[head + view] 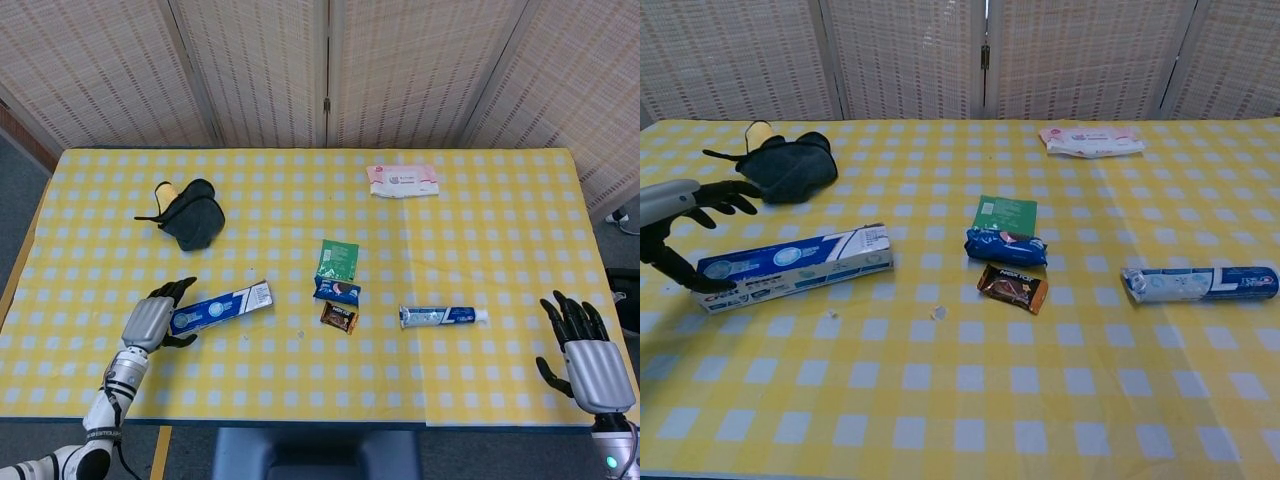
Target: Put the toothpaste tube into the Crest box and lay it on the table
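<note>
Two hands show in the head view: the left hand [152, 321] sits at the left end of the Crest box [220, 307], fingers spread and grasping nothing, while the right hand [585, 345] hangs released near the table's right edge, well apart from the toothpaste tube [443, 316]. That tube lies flat right of the snack packets [338, 302], long axis running left to right, its white cap pointing right. The box also lies lengthwise left to right, tilted so its right end sits further back. One risk, as I judge it: a loose grasp at the very end could make the light carton pivot or skid on the yellow checked cloth [300, 215]. In the chest view the left hand [682, 225] straddles the box [792, 267] end, thumb in front, fingers behind, not yet clenched; whether it touches the carton I cannot tell. The tube [1198, 283] lies at far right, so bringing the two together may miss the box opening.
</note>
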Controlling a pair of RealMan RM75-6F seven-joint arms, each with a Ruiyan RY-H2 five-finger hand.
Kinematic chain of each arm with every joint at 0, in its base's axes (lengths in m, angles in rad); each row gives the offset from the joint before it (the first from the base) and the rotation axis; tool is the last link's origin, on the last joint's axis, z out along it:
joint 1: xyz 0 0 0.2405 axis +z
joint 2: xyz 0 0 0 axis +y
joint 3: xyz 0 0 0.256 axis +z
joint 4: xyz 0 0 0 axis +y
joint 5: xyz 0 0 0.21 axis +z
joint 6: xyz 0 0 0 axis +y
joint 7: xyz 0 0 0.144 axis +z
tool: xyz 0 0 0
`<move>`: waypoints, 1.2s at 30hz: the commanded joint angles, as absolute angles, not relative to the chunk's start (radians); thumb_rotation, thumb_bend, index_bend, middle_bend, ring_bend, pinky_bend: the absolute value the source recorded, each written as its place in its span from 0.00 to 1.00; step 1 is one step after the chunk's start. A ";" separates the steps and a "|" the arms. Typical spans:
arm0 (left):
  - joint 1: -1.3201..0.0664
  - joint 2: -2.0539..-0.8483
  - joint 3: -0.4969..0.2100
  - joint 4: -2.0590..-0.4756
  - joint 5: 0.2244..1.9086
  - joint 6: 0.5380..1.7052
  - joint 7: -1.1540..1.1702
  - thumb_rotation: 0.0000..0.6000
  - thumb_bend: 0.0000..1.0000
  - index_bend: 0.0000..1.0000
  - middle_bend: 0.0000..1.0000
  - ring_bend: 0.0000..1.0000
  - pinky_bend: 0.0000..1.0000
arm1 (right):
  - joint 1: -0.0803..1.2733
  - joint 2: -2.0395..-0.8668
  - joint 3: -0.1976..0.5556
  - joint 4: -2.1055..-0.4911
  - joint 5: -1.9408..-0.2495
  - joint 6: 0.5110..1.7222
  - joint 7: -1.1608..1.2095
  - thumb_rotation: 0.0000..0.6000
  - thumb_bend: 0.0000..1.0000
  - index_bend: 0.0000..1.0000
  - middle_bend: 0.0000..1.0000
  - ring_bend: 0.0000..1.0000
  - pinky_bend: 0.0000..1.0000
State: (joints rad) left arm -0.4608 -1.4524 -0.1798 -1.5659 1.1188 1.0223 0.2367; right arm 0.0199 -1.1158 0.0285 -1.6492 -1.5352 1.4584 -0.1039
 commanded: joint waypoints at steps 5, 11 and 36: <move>-0.510 -1.537 -0.183 -1.490 1.074 1.041 0.348 1.00 0.22 0.19 0.22 0.18 0.24 | 0.029 -1.112 0.031 -1.656 -1.512 1.438 -0.107 1.00 0.37 0.00 0.00 0.00 0.00; -0.548 -1.555 -0.188 -1.480 1.003 1.001 0.409 1.00 0.23 0.22 0.24 0.20 0.25 | 0.035 -1.106 0.037 -1.660 -1.491 1.427 -0.098 1.00 0.37 0.00 0.00 0.00 0.00; -0.604 -1.618 -0.206 -1.389 0.912 1.015 0.396 1.00 0.25 0.54 0.58 0.57 0.66 | 0.046 -1.104 0.039 -1.656 -1.460 1.414 -0.092 1.00 0.37 0.00 0.00 0.00 0.00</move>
